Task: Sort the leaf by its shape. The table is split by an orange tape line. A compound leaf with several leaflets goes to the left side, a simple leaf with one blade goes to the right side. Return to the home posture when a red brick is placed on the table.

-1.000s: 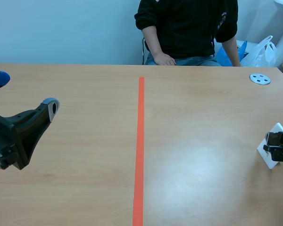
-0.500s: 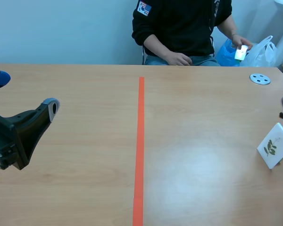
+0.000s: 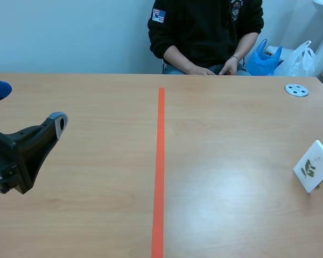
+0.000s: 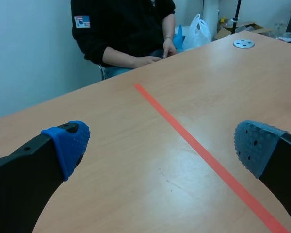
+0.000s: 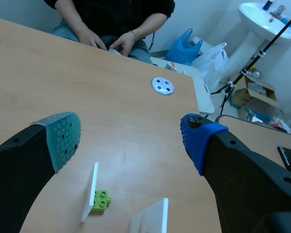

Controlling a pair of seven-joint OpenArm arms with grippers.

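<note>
The right gripper (image 5: 131, 138) has its two fingers (image 5: 63, 141) spread wide, nothing between them, over the right end of the light wooden table (image 3: 97, 215). The left gripper (image 4: 160, 145) is spread wide too, empty, over the left half. Under the right gripper I count two thin white cards: an edge-on card (image 5: 89, 193) touching one small light-green toy brick (image 5: 101, 199), and a second white card (image 5: 152, 217) just beside. The scene view shows only one tilted white leaf card (image 3: 313, 172), on the right side, well apart from the single orange tape line (image 3: 160, 172). Its printed leaf is small; it seems to have several leaflets, but I am not sure. If so, sorting is not yet done: the right gripper must come down, close on this card and carry it across the line. Farther off lie one round silver disc (image 3: 296, 90) and one person in black (image 3: 204, 32). No red brick is seen, so no return home yet.
</note>
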